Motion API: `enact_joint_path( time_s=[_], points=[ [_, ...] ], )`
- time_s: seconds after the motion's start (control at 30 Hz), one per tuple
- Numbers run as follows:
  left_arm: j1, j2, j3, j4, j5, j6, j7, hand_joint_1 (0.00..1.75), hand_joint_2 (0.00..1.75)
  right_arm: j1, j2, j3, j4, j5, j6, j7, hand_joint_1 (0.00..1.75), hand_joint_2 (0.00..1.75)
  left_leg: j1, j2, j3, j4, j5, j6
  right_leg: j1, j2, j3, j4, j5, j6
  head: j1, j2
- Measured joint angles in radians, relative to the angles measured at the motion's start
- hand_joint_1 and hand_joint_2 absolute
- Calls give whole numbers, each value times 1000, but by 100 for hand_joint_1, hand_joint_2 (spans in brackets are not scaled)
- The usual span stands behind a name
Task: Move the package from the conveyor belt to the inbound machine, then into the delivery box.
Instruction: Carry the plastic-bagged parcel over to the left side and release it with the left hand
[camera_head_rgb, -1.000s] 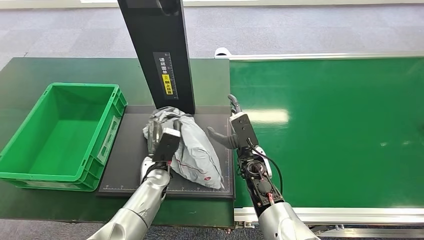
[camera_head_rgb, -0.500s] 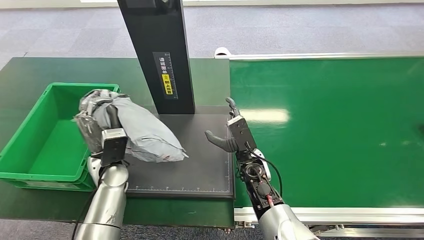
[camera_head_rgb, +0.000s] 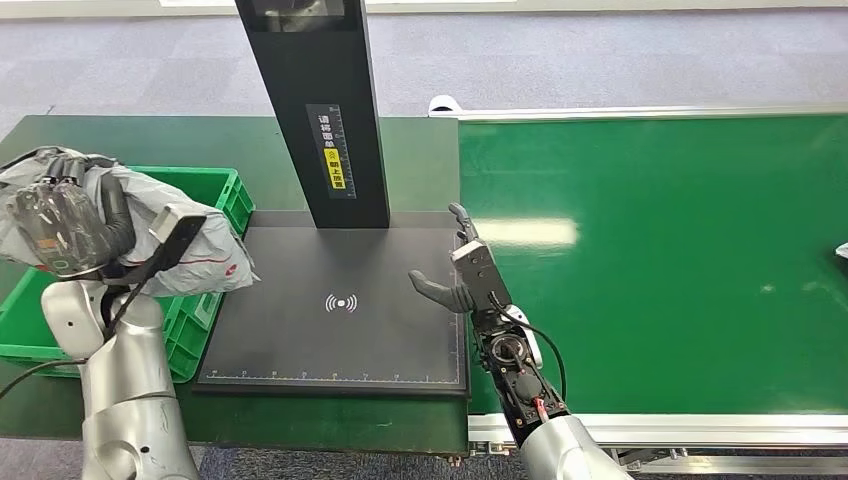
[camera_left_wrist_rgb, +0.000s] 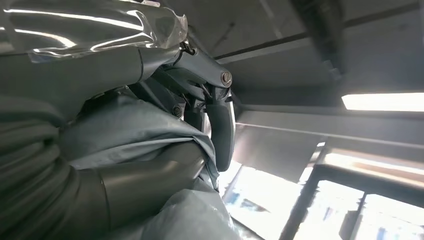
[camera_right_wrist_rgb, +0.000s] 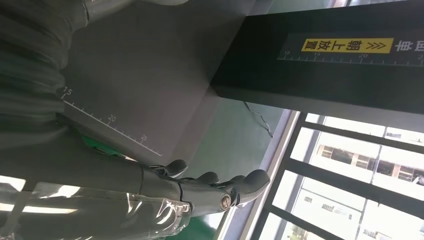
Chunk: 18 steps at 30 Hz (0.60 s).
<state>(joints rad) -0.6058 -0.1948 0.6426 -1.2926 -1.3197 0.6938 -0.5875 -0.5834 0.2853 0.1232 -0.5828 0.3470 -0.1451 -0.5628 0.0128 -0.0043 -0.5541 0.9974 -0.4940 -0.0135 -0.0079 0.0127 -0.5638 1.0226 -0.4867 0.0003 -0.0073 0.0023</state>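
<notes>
While the left hand (camera_head_rgb: 70, 225) is raised at the nine o'clock edge of the head view, the grey package (camera_head_rgb: 190, 255) is bunched inside its grip, lifted clear of every surface and hanging above the green delivery box (camera_head_rgb: 215, 190). Its free end, marked with a thin red line and a small red spot, droops toward three o'clock and overlaps the box's right rim in that view. The left wrist view shows the same hold from close range: the thick grey thumb (camera_left_wrist_rgb: 150, 177) presses into the package's soft folds (camera_left_wrist_rgb: 125, 135) from one side, and the darker fingers (camera_left_wrist_rgb: 220, 125) curl over it from the other, so the hand is clamped around the bag.

At about five o'clock from the inbound machine's black column (camera_head_rgb: 325, 110), the right hand (camera_head_rgb: 460, 270) hovers over the edge of the black scanning pad (camera_head_rgb: 340, 340), where that pad borders the green conveyor belt (camera_head_rgb: 680, 260). Its fingers are stretched out and apart, the thumb pointing toward nine o'clock, and it holds nothing. The right wrist view shows those fingers (camera_right_wrist_rgb: 210, 180) extended side by side above the pad's ruled edge (camera_right_wrist_rgb: 115, 122), touching nothing. The package is well apart from this hand, across the bare pad with its white scan symbol (camera_head_rgb: 342, 302).
</notes>
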Motion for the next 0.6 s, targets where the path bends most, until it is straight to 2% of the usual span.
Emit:
enact_joint_path(
  time_s=[0.1, 0.27, 0.37, 0.43, 0.6],
  points=[
    [-37, 19, 62, 62, -56, 0, 54, 175, 175, 2, -2, 6, -3, 1, 0, 2, 0, 175, 0, -1, 0, 0, 0, 0, 0, 0, 0, 0, 0, 0, 0, 0],
    [-105, 96, 93, 229, -193, 0, 370, 175, 175, 2, -5, 16, -4, 6, 1, 7, 0, 175, 0, 1, -1, 0, 0, 0, 0, 1, -1, 0, 0, 0, 0, 0],
    [-144, 159, 93, 346, -211, 0, 488, 175, 175, 4, -8, 20, -4, 10, 1, 8, 0, 175, 0, 0, -1, 0, 1, 0, 0, 0, -2, 0, 0, 0, 0, 0],
    [-162, 190, 90, 399, -195, 0, 514, 175, 175, 8, -9, 25, -4, 12, 1, 8, 0, 175, 0, 0, -1, 0, 1, 0, 0, 0, -2, 0, 0, 0, 0, 0],
    [-194, 237, 102, 488, -85, -1, 478, 175, 175, 21, -11, 38, -4, 19, 3, 8, 0, 175, 0, 0, -2, 0, 1, 0, 0, 0, -2, 0, 0, 0, 0, 0]
  ],
)
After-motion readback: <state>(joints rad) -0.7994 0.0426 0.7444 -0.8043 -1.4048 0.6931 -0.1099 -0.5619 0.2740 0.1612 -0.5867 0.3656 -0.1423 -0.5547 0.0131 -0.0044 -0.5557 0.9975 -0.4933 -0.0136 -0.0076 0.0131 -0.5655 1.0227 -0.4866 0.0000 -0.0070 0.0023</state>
